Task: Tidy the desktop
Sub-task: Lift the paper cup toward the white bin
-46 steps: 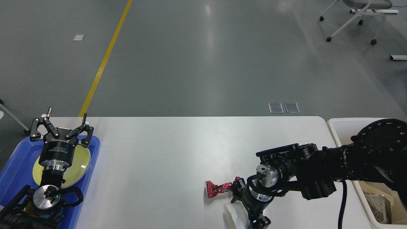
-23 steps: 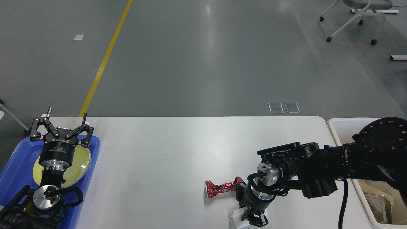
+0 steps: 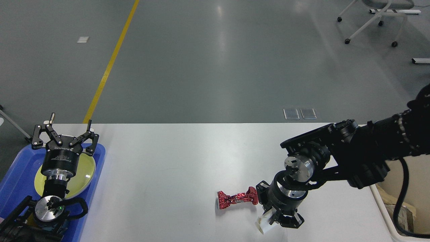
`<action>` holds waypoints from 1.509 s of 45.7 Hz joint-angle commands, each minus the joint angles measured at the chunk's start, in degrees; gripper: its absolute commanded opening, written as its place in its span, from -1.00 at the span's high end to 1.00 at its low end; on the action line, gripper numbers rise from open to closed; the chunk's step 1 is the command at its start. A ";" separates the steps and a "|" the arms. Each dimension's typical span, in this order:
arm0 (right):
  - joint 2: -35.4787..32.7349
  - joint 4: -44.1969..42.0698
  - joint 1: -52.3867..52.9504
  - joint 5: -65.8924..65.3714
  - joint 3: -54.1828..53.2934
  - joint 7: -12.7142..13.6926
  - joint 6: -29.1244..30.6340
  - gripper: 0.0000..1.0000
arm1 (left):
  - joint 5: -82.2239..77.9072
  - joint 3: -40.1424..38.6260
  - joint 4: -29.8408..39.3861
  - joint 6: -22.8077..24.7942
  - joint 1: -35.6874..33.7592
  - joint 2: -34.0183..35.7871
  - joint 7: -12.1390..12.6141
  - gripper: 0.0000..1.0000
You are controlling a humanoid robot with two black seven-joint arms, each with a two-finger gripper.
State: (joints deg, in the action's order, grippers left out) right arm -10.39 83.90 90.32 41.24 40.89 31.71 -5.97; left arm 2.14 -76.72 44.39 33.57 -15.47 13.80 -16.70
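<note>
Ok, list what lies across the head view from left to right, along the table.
Blue tray holding a yellow plate, with the open left gripper above it → red foil wrapper → right gripper shut on a white cup → cream bin.

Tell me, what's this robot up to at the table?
It is tidying the desktop. The right gripper has its fingers closed on a small white cup at the near edge, beside a crumpled red wrapper lying loose. The left gripper hangs open above a yellow-green plate in the blue tray, holding nothing.
</note>
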 commanded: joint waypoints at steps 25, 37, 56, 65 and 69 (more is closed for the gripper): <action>-10.79 11.89 41.33 -19.61 13.95 0.02 51.23 1.00 | 0.06 0.00 0.00 0.00 0.00 0.00 0.00 -0.92; -12.99 12.07 51.01 -20.15 21.25 -0.86 50.79 1.00 | 0.06 0.00 0.00 0.00 0.00 0.00 0.00 -0.93; -23.26 -3.11 34.86 -24.18 32.06 -0.95 42.36 1.00 | 0.06 0.00 0.00 0.00 0.00 0.00 0.00 -0.92; -30.83 -22.63 15.61 -28.41 28.03 -0.95 37.79 1.00 | 0.06 0.00 0.00 0.00 0.00 0.00 0.00 -0.93; -30.92 -29.13 7.09 -29.20 24.16 -0.95 34.80 1.00 | -0.03 0.08 0.00 0.00 0.00 0.00 0.00 -0.92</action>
State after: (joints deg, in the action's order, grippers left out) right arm -40.60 63.21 107.86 12.99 69.37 30.76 32.41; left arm 2.15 -76.73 44.38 33.57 -15.47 13.79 -16.70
